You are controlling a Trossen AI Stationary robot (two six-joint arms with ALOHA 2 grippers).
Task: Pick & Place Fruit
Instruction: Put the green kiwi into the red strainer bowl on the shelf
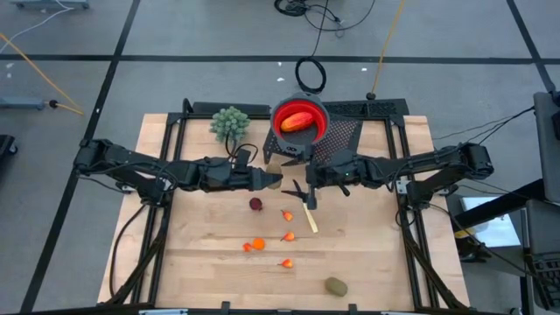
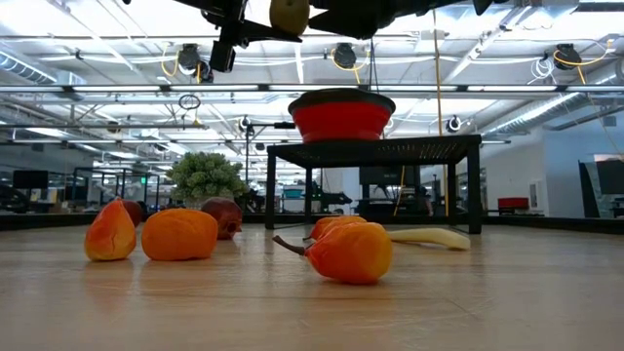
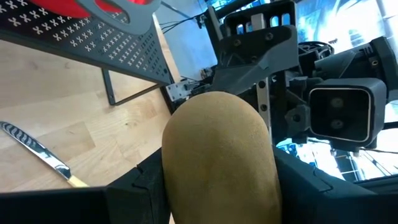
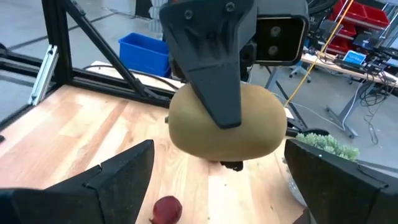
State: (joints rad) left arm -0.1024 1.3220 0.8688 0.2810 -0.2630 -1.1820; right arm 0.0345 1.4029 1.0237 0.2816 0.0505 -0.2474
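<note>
From above, the light wooden table [image 1: 210, 262] sits on a grey floor crossed with dark tape lines and loose cables. The left gripper [image 1: 272, 180] is clamped on a brownish-green oval [image 1: 275, 181] at mid-table, and the right gripper [image 1: 297, 189] faces it just beside, fingers spread wide with nothing in them. Behind them a red bowl [image 1: 300, 118] on a black mesh stand [image 1: 350, 131] holds the red-orange oblong fruit [image 1: 297, 122]. A pale green bunch [image 1: 229, 122] sits left of the bowl. Out front: a dark red ball [image 1: 255, 204], tiny orange bits [image 1: 255, 245], a yellow-handled knife [image 1: 311, 219] and a second oval [image 1: 336, 286] near the front edge.

Low view – the orange bits [image 2: 351, 252] loom big on the wood, the bowl [image 2: 342, 117] up on its stand, and behind it a bright workshop with ceiling rails, lights and desks.

Left wrist: the oval [image 3: 217, 158] fills the frame between its own fingers, the other arm right behind it.

Right wrist – the held oval [image 4: 227, 121] hangs between the open fingers [image 4: 118, 177]; blue bin [image 4: 145, 50] and red shelving [image 4: 357, 31] behind
</note>
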